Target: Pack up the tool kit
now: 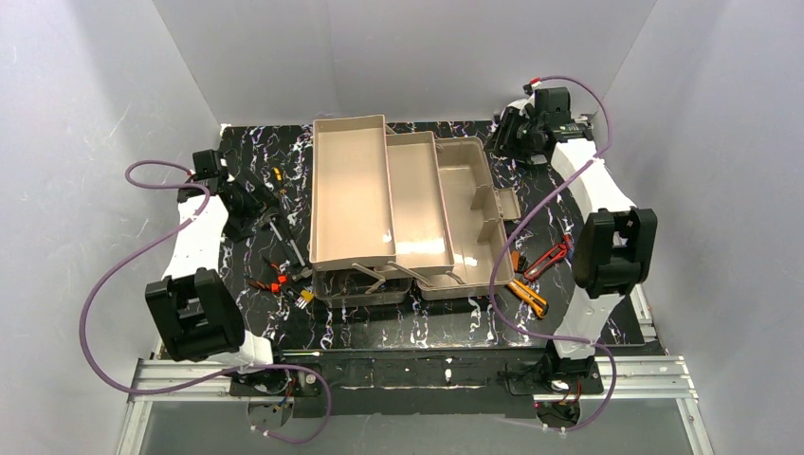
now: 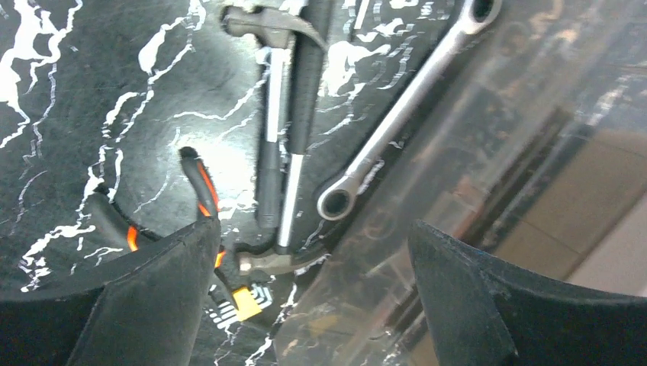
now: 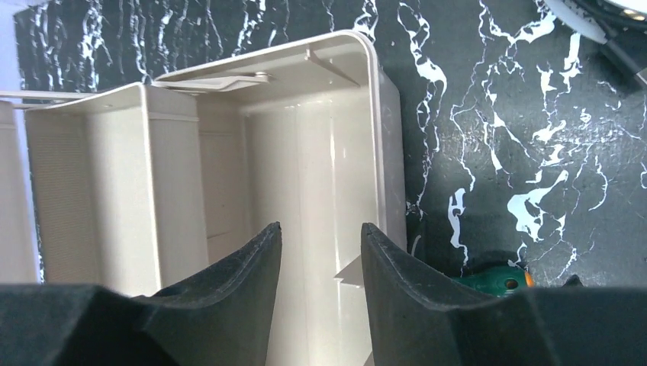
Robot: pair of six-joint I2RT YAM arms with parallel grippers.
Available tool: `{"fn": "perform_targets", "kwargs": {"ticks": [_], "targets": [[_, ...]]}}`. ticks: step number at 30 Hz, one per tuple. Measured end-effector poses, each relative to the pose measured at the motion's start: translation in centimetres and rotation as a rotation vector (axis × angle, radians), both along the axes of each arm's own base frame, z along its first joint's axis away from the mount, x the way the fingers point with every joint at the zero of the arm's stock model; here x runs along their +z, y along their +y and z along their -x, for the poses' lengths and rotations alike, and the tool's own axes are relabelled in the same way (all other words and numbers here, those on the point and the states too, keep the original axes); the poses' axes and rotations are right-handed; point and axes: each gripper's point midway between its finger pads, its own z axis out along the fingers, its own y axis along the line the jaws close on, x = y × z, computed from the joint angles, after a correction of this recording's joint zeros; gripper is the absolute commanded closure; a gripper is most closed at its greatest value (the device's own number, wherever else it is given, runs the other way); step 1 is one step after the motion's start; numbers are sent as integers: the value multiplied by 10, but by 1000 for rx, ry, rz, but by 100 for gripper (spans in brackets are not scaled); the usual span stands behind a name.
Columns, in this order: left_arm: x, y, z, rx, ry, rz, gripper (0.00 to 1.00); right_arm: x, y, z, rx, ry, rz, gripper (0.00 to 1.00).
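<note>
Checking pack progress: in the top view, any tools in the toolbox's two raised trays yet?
No, the left tray and middle tray show bare tan floors; the yellow knife lies on the mat.

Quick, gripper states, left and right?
Left gripper: open wide, holding nothing.
Right gripper: partly open, holding nothing, over the tan plastic toolbox.

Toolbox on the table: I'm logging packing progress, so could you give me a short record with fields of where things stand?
toolbox: open, trays swung out, no tools seen inside
left of box: hammer, wrench, pliers, lying on the table
right of box: red-handled tool, yellow knife, on the table
left pincer: open, empty, above hammer and pliers
right pincer: open, empty, over a toolbox corner
packed so far: nothing visible
</note>
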Motion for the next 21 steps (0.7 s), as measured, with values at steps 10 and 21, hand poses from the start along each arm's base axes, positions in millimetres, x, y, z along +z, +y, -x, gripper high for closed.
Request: {"fn": "perform_targets", "kwargs": {"ticks": [10,21], "targets": [[-60,10,-1,74,230,-25,34,22,1,21,-5,-105,-43,51],[-118,5,-16,64,414,-64,69,45,10,35,22,-170,-116,51]]}}
